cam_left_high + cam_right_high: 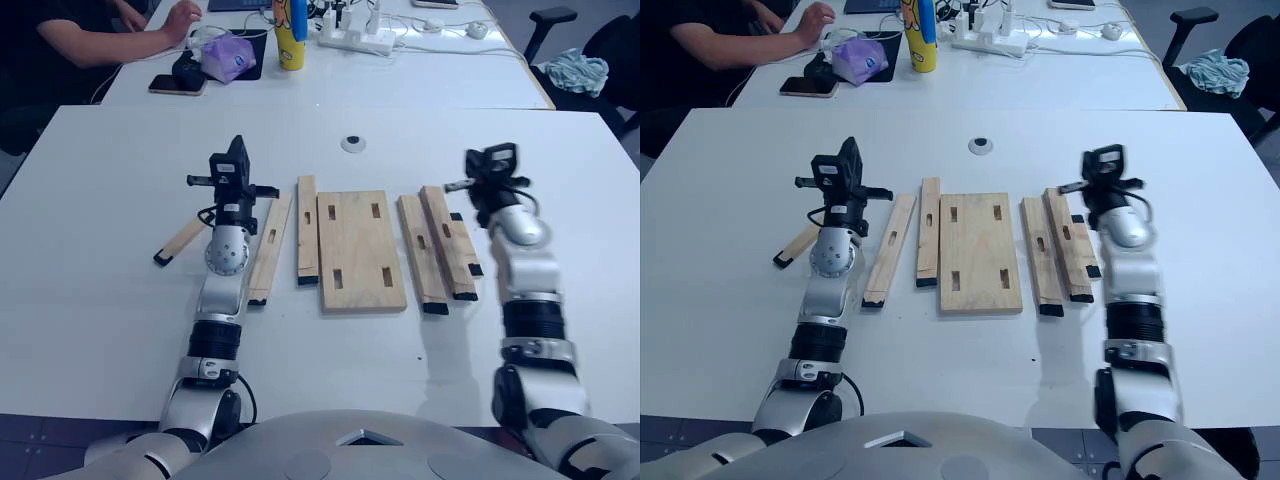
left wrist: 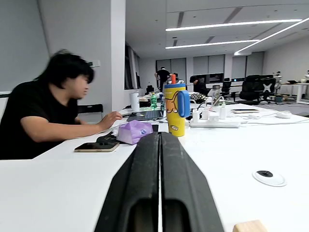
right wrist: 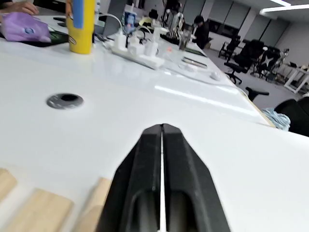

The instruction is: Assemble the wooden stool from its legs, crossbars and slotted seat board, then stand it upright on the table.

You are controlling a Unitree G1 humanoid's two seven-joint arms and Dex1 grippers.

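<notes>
Unassembled; all parts lying flat on worktop [image 1: 110,300]. Pale seat board [image 1: 360,250] central, with four rectangular slots. To robot's left: slotted leg [image 1: 307,230] just beside board, second leg [image 1: 268,250] slightly angled, short black-tipped crossbar [image 1: 181,241] farther out, slanted. To right: third leg [image 1: 420,252] and fourth leg [image 1: 446,240], black-tipped, side by side.

Pale wooden seat board [image 1: 360,250], black-tipped legs [image 1: 420,255], plain white table [image 1: 100,300].

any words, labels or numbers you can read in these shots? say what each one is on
No text here can be read.
yellow cup: a printed picture, any lettering too blurred to read.
purple pouch: a small mark, too blurred to read.
seat board: bare wood, no marks visible.
</notes>
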